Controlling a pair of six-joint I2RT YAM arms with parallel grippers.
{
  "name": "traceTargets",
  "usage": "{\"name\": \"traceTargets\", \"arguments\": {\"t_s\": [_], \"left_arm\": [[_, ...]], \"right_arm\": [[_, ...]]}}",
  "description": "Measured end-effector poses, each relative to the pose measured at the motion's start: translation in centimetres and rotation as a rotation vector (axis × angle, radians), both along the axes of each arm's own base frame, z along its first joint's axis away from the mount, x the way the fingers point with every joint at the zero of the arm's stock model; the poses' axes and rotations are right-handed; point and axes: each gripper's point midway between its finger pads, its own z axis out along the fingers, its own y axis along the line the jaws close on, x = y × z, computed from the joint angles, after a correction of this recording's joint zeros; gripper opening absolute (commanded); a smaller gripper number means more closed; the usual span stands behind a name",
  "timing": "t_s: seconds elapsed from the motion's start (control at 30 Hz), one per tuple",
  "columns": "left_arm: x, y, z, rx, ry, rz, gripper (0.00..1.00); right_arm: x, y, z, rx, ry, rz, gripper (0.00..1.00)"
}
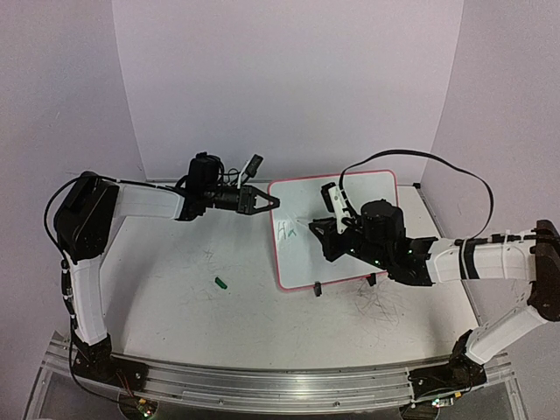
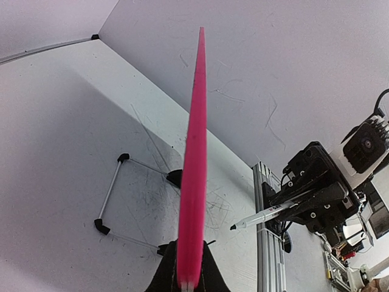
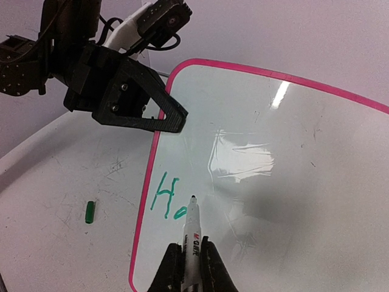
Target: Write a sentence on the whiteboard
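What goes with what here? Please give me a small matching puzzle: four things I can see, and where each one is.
Things:
1. marker
2. green cap
3. left claw
4. green lettering

Places:
A. written on the whiteboard
B. lying loose on the table
C. held in the right claw
D. shut on the whiteboard's pink rim

Pairs: 1-C, 2-B, 3-D, 4-A
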Motion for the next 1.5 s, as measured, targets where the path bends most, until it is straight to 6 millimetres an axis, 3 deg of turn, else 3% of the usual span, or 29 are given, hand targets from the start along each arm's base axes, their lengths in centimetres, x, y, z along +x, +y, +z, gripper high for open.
{"name": "traceTargets", "arguments": {"t_s": [0.73, 1.03, 1.5], "left_arm": [[-0.2, -0.1, 0.0, 0.002, -0.005, 0.01, 0.0], [-0.3, -0.1, 0.0, 0.002, -0.005, 0.009, 0.0], [-0.3, -0.1, 0.0, 0.002, -0.005, 0.009, 0.0]], "right_arm": [[0.5, -0.7, -0.2, -0.024, -0.013, -0.046, 0.0], [0.4, 0.1, -2.7, -0.071, 0.032, -0.018, 0.0], [0.6, 0.6, -3.1, -0.081, 0.038, -0.017, 0.0]]}}
